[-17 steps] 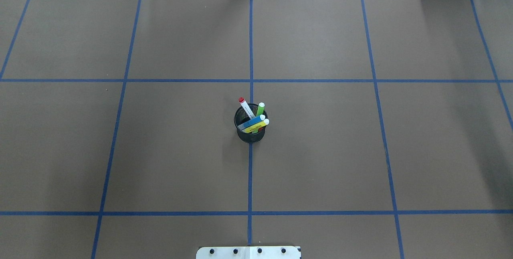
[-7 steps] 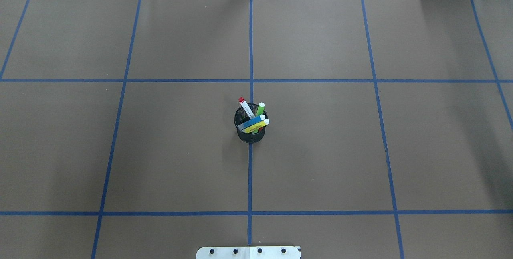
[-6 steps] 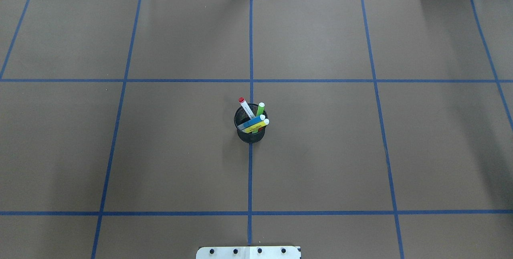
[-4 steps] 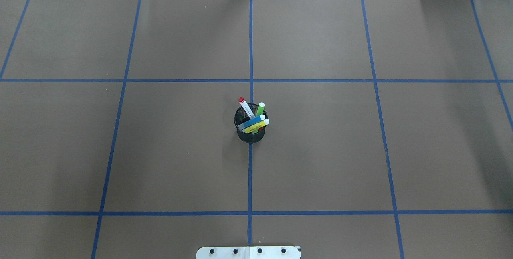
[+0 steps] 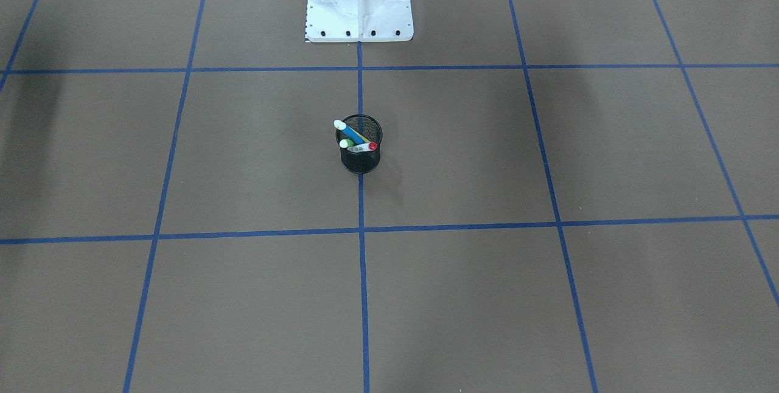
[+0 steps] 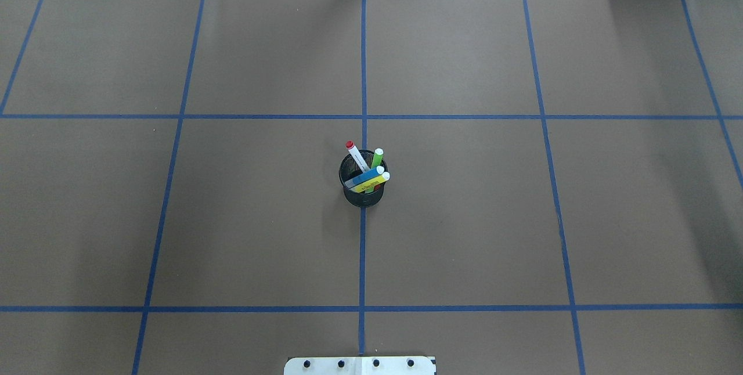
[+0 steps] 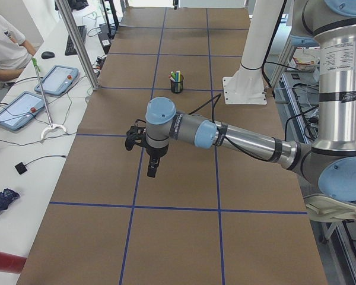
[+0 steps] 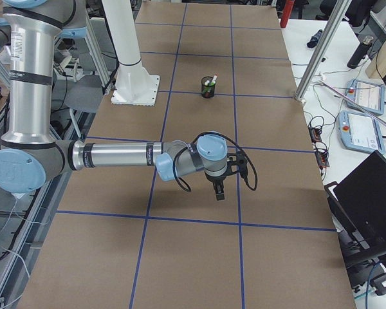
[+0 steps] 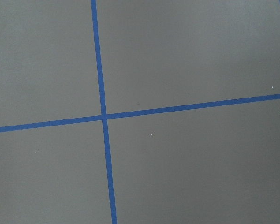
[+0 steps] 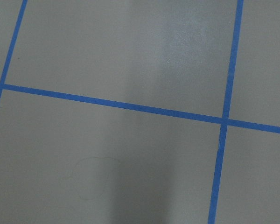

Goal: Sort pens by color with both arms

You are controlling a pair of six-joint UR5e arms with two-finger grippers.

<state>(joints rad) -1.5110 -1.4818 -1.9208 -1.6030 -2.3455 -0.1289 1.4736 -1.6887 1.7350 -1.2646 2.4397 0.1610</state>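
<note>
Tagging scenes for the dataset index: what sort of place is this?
Probably a robotics lab cell: a table papered brown and gridded with blue tape, the left arm and right arm over it, and teach pendants on a side bench.

Across the overhead views, no change can be made out. The black wire-mesh cup (image 6: 363, 196) stands on the same spot at the middle of the brown paper-covered bench (image 6: 464, 218). The four slim marker pens (image 6: 367, 176) in it lean as before. The grey-silver left arm (image 7: 225, 135) and right arm (image 8: 116, 154) show only in side views, which have no earlier pictures to compare.
</note>
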